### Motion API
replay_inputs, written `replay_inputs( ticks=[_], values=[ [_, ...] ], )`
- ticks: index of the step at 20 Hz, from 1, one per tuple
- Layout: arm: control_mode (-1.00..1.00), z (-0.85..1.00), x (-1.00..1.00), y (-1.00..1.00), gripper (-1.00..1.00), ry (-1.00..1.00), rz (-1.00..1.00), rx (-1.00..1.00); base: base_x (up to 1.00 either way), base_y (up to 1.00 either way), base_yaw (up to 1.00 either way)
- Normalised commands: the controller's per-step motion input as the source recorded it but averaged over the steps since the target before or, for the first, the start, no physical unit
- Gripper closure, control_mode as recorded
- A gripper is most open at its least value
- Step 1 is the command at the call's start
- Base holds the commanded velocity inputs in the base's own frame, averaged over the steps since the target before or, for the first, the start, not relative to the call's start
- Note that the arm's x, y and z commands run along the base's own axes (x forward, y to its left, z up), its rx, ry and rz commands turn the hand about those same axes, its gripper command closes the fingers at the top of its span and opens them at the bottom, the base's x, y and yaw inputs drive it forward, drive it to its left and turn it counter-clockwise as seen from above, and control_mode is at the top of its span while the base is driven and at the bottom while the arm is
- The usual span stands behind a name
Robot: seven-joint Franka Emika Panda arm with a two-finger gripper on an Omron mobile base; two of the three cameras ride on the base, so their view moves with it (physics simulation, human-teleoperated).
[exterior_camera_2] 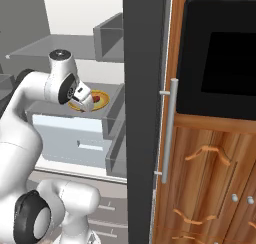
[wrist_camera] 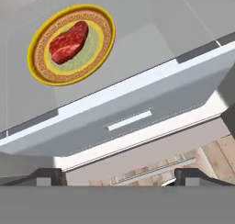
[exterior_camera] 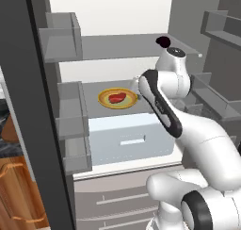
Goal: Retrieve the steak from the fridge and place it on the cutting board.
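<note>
So the white arm's two-finger gripper (wrist_camera: 117,175) hangs at the front of the open tall dark grey fridge (exterior_camera: 28,106), jaws spread wide with nothing between them. Closest in is the wooden cabinet front (exterior_camera_2: 210,183) with its small round knobs (exterior_camera_2: 170,130) beside the fridge, and a dark oven window (exterior_camera_2: 222,63) above it. Inside the fridge, the pale blue-white drawer (exterior_camera: 129,139) sits low with a slim white handle. Right above it on the grey shelf (exterior_camera: 94,106) is the round yellow patterned plate (exterior_camera: 117,98), and the small flat raw red steak (exterior_camera: 116,97) lies on that plate, clear of the gripper. Further back are the white inner walls and an upper grey shelf (exterior_camera: 122,46).
</note>
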Motion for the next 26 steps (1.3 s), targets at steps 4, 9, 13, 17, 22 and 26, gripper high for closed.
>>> replay_inputs(
  ticks=[4,9,13,17,22,26],
  values=[
    [-1.0,0.0,0.81,0.51,-1.0,0.0,-0.29,-0.01,0.0,0.0,0.0],
    [-1.0,-0.01,0.86,0.1,-1.0,0.01,-0.15,0.0,0.0,0.0,0.0],
    [-1.0,-0.08,0.7,-0.02,-1.0,0.06,-0.02,0.0,0.0,0.0,0.0],
    [-1.0,-0.21,0.45,-0.16,-1.0,0.03,0.0,0.0,0.0,0.0,0.0],
    [-1.0,-0.45,0.21,-0.14,-1.0,0.0,0.02,0.0,0.0,0.0,0.0],
    [-1.0,-0.41,0.19,0.0,-1.0,-0.02,0.02,0.0,0.0,0.0,0.0]
  ],
)
